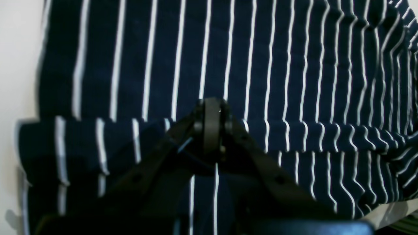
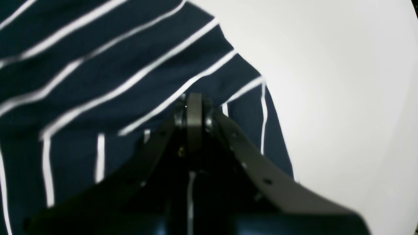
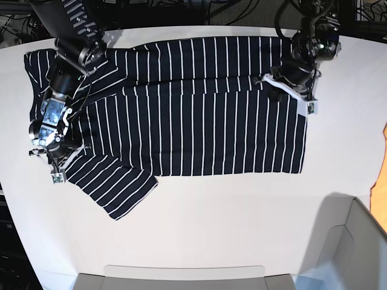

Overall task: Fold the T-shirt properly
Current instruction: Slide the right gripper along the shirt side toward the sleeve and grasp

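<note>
Bright, even light — wrist views blurred.

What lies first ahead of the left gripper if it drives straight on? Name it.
The T-shirt. The left gripper, jaws together, sits at a folded-over edge, and striped cloth fills the wrist view beyond it. Depth is unclear, so it may already be touching.

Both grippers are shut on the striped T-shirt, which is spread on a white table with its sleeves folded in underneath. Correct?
Not quite. The base view shows a sleeve spread out flat on the table, not folded underneath. Also, only the right gripper is shut on the T-shirt; the left gripper is shut just over it, holding nothing.
</note>
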{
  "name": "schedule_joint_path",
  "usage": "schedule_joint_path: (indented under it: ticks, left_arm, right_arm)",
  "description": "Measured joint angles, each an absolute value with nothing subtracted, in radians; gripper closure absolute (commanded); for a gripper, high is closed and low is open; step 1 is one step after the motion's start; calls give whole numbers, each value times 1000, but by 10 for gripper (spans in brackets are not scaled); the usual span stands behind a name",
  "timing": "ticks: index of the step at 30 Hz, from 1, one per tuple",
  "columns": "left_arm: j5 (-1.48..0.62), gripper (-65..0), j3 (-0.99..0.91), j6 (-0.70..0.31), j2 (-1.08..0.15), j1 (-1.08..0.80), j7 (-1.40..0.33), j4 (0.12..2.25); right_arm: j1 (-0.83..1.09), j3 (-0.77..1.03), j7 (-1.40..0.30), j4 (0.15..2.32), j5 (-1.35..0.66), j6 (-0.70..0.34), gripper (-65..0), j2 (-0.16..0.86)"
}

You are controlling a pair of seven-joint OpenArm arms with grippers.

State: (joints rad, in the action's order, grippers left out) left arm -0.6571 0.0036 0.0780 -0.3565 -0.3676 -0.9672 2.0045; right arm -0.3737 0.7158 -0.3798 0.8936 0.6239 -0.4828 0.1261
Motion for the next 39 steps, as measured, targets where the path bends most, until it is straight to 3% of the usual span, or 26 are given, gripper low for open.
schedule_joint_path:
  ticks: [4,13,18,21,27,33,39]
  left_arm:
    - [-655,0,4,78,-357,-311,-996,2004]
    - [-657,0,4,78,-340,-247,-1015,1995]
    - [-656,0,4,80,-335,-243,-1020,1958]
    - [-657,0,4,78,-335,-234,-1018,1954]
    - [-658,0,5,78,-336,-237,-1019,1954]
    - [-657,0,4,78,-335,-242,-1019,1954]
    - [-658,0,4,78,-335,-244,-1019,1954]
  right_arm:
    - [-249,722,-375,1062,602,-613,0,97]
    - [-185,719,-578,1349,701,-688,-9,10]
    - [-404,710,-556,1316,703,-688,-207,18]
    - [-511,612,-536,1187,677,-688,-319,59]
    - [-625,553,-555,838,624,-686,-332,107]
    - [-773,545,-233,520,602,-329,-332,174]
    - [-794,550,-94,201,599,-213,-332,224]
